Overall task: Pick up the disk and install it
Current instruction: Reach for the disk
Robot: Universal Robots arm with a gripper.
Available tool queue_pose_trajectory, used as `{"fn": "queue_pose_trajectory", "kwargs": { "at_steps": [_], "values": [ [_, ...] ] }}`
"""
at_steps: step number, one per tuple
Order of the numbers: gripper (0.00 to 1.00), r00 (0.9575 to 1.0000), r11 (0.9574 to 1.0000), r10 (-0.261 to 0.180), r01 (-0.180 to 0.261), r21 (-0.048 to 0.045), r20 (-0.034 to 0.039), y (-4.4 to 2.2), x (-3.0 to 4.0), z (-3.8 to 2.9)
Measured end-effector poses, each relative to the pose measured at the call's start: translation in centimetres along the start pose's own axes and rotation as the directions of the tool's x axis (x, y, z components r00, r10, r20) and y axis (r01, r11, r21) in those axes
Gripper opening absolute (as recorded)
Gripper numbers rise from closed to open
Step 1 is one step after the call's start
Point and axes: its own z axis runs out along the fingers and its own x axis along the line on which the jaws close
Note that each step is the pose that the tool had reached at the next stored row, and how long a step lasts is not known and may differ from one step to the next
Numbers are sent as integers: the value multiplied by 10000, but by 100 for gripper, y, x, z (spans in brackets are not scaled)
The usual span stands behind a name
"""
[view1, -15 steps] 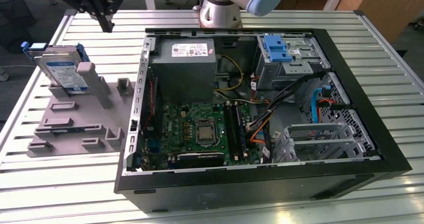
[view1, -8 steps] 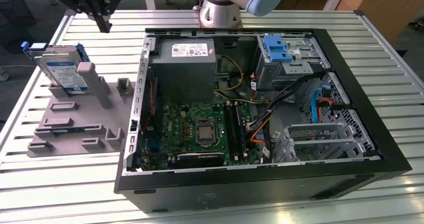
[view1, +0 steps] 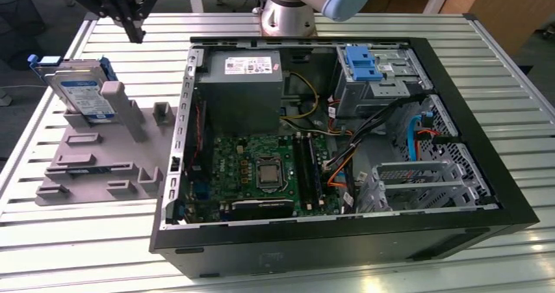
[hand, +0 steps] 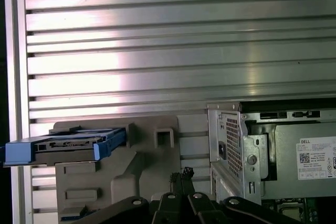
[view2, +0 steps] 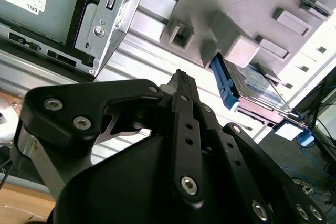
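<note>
**While the disk leans in its stand, the gripper hangs shut above the bench**

Although the disk belongs to the task, nothing is touching it. It sits outside the computer case, propped at a tilt in a slot at the far end of a grey stand, on the exterior view's left. Its white-and-blue label faces up and toward the camera, and its blue carrier frame shows along its edges. The stand lies flat on the ribbed aluminium bench, just beside the case's left end.

The gripper hangs in the air at the top left of the exterior view, well apart from the disk and higher than it. Its black fingers are pressed together to a point and hold nothing. In both wrist views the closed tips show against the stand and the bench slats, with the disk off to one side.

Inside the open case lie a grey power supply box, a green motherboard and a blue latch piece on the metal bay.
</note>
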Motion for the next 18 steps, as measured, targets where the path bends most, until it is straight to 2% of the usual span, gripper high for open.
{"fn": "queue_pose_trajectory", "kwargs": {
  "at_steps": [18],
  "values": [
    [11,10000,10000,0,0,0,0,-6,74,9]
  ]
}}
